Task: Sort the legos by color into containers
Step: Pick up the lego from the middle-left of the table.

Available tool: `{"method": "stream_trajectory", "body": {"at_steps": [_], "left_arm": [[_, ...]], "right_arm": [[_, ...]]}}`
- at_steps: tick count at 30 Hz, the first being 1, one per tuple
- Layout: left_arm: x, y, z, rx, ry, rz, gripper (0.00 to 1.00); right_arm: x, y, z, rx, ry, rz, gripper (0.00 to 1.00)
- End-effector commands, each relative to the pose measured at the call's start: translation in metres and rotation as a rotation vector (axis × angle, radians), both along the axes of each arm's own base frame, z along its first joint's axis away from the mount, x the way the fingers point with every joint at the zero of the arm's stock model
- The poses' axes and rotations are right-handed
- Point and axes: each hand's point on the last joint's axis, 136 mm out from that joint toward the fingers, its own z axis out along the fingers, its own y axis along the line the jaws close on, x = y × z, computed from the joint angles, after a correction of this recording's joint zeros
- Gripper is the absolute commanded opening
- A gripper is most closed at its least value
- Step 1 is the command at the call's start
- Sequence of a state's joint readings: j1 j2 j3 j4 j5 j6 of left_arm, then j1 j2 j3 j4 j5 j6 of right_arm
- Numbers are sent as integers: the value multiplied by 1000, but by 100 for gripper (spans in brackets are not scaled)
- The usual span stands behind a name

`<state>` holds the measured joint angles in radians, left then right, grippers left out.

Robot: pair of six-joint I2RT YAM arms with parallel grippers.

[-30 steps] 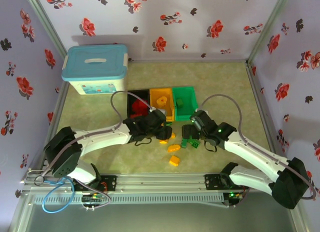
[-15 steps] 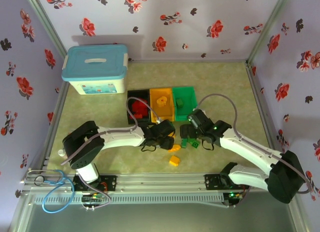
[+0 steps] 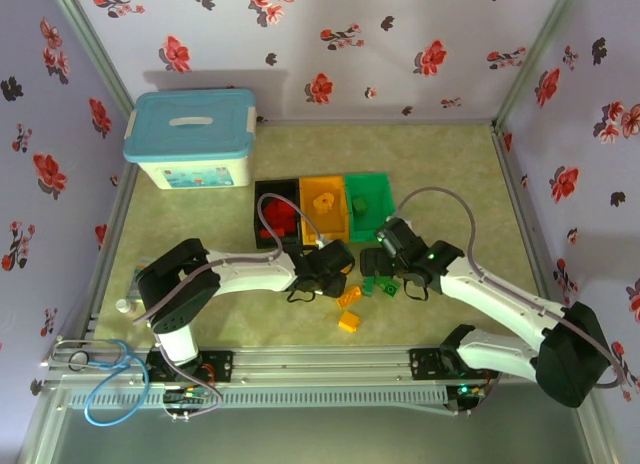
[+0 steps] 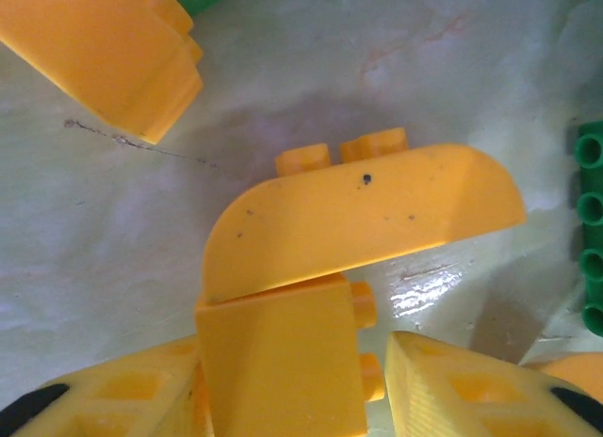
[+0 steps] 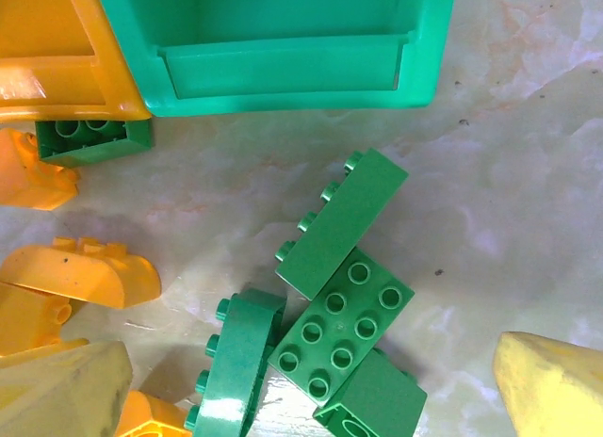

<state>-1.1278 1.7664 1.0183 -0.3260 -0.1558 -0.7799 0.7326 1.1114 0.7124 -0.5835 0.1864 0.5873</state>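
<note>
Shifted down and slightly nearer, left gripper (image 4: 294, 352) straddles an orange-yellow brick (image 4: 273, 385); pinching or not, cannot tell. Right gripper (image 5: 311, 380) hangs spread wide over green bricks (image 5: 341, 324).

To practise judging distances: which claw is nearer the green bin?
Right. The right claw hovers just in front of the green bin; the left claw sits further left, before the orange bin.

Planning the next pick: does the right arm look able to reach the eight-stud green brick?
Probably yes: the open right gripper hangs above the green brick, nothing covering it, though other green bricks crowd its sides.
</note>
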Motion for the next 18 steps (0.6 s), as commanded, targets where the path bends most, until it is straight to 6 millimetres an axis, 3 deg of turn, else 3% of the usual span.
{"method": "stream_trajectory", "body": {"at_steps": [1, 6, 9, 14, 18], "left_arm": [[2, 7, -8, 47, -17, 12, 45], [5, 9, -4, 62, -31, 12, 38], [4, 8, 11, 62, -61, -1, 35], [8, 1, 62, -13, -141, -26, 34], [32, 7, 99, -67, -198, -1, 34]], "right_arm": [[8, 6, 8, 27, -18, -17, 99], [8, 6, 9, 29, -19, -18, 98], [7, 3, 9, 19, -21, -25, 98], [10, -10, 18, -12, -66, -59, 98], [13, -17, 25, -2, -96, -92, 98]]}}
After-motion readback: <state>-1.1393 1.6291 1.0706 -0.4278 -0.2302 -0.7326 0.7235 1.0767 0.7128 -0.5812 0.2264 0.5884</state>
